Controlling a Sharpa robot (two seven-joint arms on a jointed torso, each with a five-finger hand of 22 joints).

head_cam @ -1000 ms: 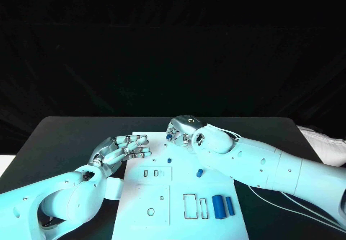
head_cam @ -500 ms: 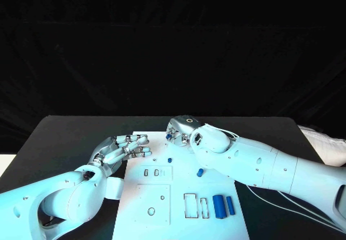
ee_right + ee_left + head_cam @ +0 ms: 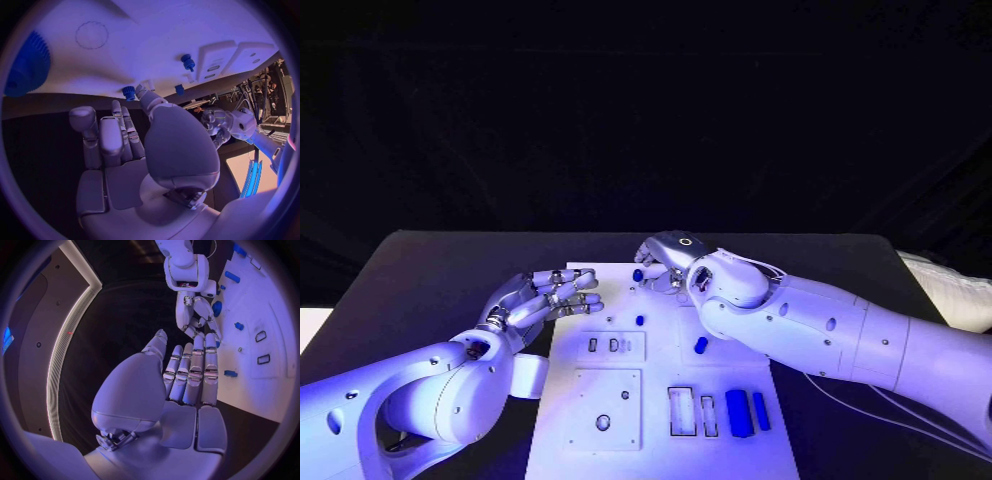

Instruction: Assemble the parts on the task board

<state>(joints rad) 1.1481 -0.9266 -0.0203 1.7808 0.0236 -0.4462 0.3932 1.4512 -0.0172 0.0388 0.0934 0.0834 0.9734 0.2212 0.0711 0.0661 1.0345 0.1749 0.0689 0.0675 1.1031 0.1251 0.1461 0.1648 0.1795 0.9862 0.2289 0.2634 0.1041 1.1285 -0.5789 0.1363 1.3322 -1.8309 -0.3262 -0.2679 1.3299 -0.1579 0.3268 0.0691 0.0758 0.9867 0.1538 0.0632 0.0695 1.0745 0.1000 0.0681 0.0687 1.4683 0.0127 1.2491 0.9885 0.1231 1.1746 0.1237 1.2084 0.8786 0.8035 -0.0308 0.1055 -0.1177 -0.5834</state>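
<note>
The white task board (image 3: 733,300) lies in the middle of the black table. My right hand (image 3: 669,264) is over the board's far end, fingers pointing down. Its thumb and a fingertip (image 3: 142,93) have let go of a small blue peg (image 3: 129,92), which stands on the board. A blue gear (image 3: 28,65) sits on the board beside that hand, and its edge shows as blue gear (image 3: 636,273). My left hand (image 3: 542,298) hovers over the board's left edge with straight fingers (image 3: 194,367), holding nothing. Two blue pegs (image 3: 639,321) (image 3: 701,346) stand mid-board.
Two long blue bars (image 3: 738,413) (image 3: 760,410) lie at the board's near right, beside empty rectangular slots (image 3: 681,411). Two small sockets (image 3: 603,345) sit left of centre. The white block (image 3: 529,375) off the board's left edge is part of my left arm.
</note>
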